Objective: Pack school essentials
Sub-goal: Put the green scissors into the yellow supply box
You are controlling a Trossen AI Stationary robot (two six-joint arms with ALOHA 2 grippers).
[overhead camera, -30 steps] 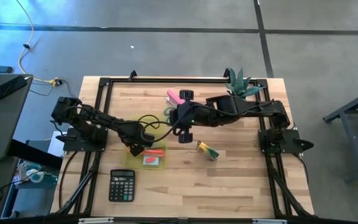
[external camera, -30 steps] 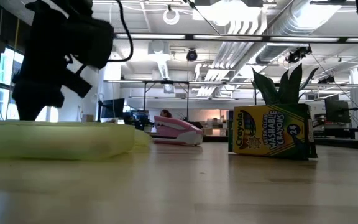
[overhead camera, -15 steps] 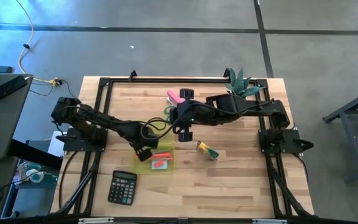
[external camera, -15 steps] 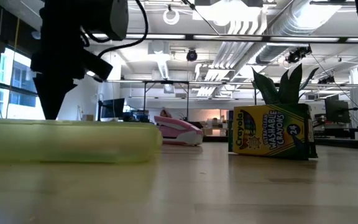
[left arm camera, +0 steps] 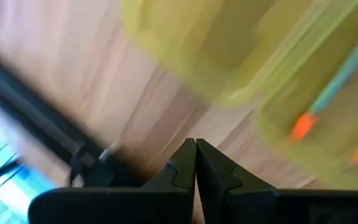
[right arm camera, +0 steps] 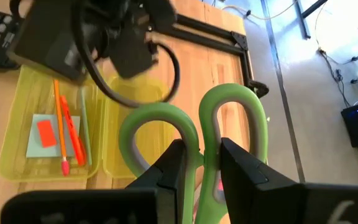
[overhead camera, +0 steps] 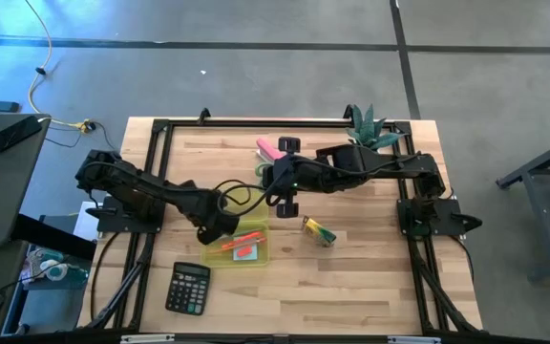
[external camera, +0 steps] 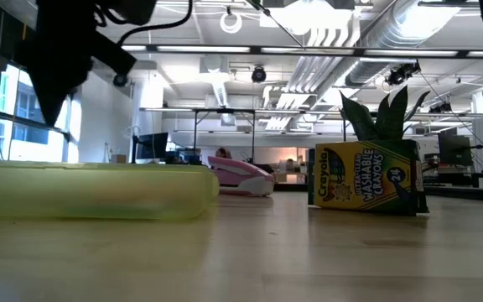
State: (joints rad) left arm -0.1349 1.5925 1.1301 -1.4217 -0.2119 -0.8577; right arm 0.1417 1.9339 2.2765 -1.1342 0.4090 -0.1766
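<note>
My right gripper (right arm camera: 201,155) hangs over the table's middle (overhead camera: 273,178), shut on the green-handled scissors (right arm camera: 166,130). Below it the open yellow-green case (overhead camera: 242,245) lies flat on the table. It holds a light-blue note pad (right arm camera: 47,138), a red eraser (right arm camera: 45,132), pencils and a red-orange marker (right arm camera: 72,132). My left gripper (left arm camera: 196,157) is shut on nothing and hovers above the case's left end (overhead camera: 213,229). The crayon box (overhead camera: 319,231) lies to the right of the case. My right gripper pinches the scissors between its two fingers just where the two green handle loops meet (right arm camera: 207,146). The loops stick out past the fingertips, and the blades are hidden behind the gripper. The fingers slant down toward the table's left, with the scissors lifted clear.
A black calculator (overhead camera: 187,287) lies near the front edge, left of the case. A pink stapler (overhead camera: 266,149) and a green plant (overhead camera: 370,128) stand at the back. Bare wood lies at the front right.
The yellow-green case has slid a little toward the table's right edge and then stayed put. My left gripper, shut throughout, has risen from the case's left end and now hangs clear above it. The right gripper has kept still with the scissors.
</note>
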